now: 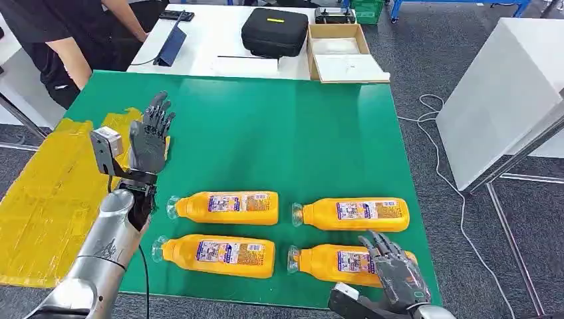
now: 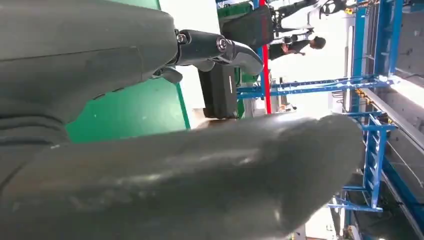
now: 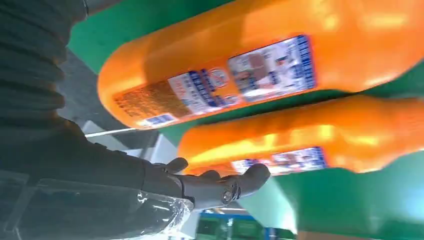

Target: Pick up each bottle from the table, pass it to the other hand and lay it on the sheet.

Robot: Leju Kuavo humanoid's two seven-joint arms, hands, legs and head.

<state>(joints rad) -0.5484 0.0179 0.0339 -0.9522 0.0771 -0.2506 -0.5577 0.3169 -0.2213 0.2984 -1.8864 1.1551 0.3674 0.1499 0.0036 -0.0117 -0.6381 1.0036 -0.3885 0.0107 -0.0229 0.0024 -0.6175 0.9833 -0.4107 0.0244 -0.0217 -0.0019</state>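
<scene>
Four orange bottles lie on their sides on my green desk (image 1: 312,133), in two rows of two, caps pointing left. In the far row are the far-left bottle (image 1: 226,207) and the far-right bottle (image 1: 356,214); in the near row are the near-left bottle (image 1: 216,256) and the near-right bottle (image 1: 336,263). Each one carries a blue and white label on its upper side.

My right hand (image 1: 396,269) is low at the near right edge of the desk, over the base end of the near-right bottle. Its fingers (image 3: 225,187) are apart and hold nothing; from the wrist I see them just beside that bottle's orange flank (whether they touch it, I cannot tell).

My left hand (image 1: 149,136) is raised over the left part of the desk, fingers straight, spread and pointing away from me, with nothing in it. It is well apart from the bottles.

The yellow sheet (image 1: 50,199) lies on the desk's left side, crumpled, and no bottle lies on it yet.

Beyond the green surface stands a white table (image 1: 206,40) with a black zipped case (image 1: 274,31), an open cardboard box (image 1: 342,53) and a dark tablet (image 1: 171,45). A person in black (image 1: 63,40) stands at the far left corner.
</scene>
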